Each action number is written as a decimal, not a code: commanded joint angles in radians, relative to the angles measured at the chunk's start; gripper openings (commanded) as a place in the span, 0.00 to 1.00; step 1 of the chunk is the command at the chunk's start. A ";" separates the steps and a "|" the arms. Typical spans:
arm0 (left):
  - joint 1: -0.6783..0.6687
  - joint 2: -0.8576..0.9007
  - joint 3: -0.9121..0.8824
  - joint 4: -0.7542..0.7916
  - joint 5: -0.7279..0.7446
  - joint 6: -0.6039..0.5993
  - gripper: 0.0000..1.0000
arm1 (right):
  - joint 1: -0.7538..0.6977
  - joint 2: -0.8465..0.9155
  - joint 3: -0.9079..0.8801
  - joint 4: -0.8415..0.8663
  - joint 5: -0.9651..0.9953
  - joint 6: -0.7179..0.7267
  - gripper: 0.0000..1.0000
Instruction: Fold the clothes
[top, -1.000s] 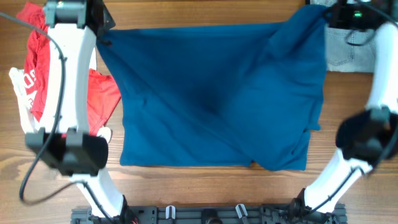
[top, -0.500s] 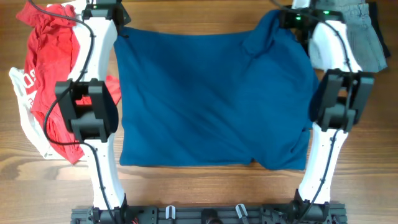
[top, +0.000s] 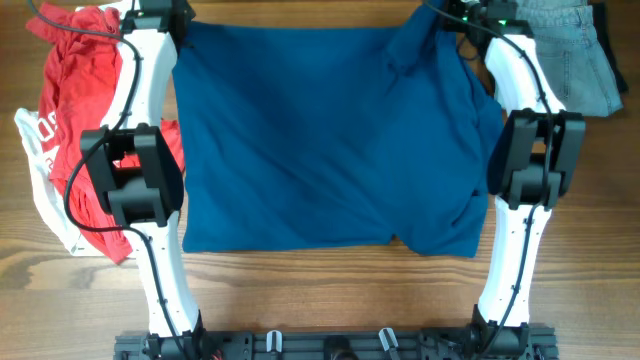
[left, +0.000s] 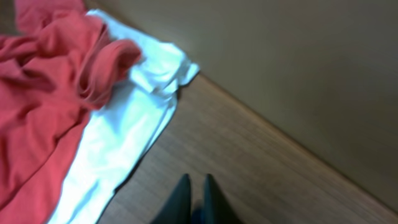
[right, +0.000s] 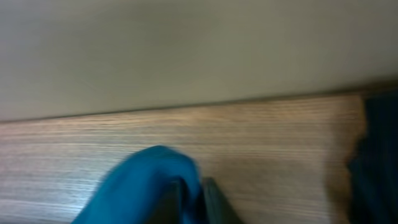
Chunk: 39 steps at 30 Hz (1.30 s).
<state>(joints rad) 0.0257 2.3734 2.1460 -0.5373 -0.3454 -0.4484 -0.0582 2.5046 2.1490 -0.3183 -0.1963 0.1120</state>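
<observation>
The clothes, a dark blue shirt (top: 330, 140), lie spread over the middle of the table, with a fold bunched at the far right corner. My left gripper (top: 182, 22) is at the shirt's far left corner. In the left wrist view its fingers (left: 196, 179) stand a slit apart, with a bit of blue cloth low between them. My right gripper (top: 448, 22) is at the far right corner. There, blue cloth (right: 143, 180) bulges over one finger and runs between the jaws (right: 193, 183).
A red shirt (top: 70, 110) with white parts (left: 137, 124) lies crumpled at the far left, close to the left arm. Light denim jeans (top: 570, 60) lie at the far right corner. Both grippers are near the table's far edge (right: 249, 99).
Both arms have stretched out to the far edge and drawn the shirt with them. Its near hem has slid away from the front and the cloth lies flatter.
</observation>
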 joint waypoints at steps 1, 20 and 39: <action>0.004 0.003 0.001 -0.063 -0.010 -0.004 0.33 | -0.013 0.009 0.005 -0.029 -0.005 0.001 0.73; 0.075 -0.159 0.001 -0.460 0.133 -0.035 1.00 | 0.186 -0.122 0.004 -0.306 0.045 -0.265 0.85; 0.147 -0.200 0.001 -0.601 0.196 -0.031 0.98 | 0.260 -0.019 0.002 -0.413 0.198 -0.473 0.64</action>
<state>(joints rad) 0.1749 2.1765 2.1460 -1.1339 -0.1623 -0.4698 0.1947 2.4470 2.1490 -0.7258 -0.0189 -0.3042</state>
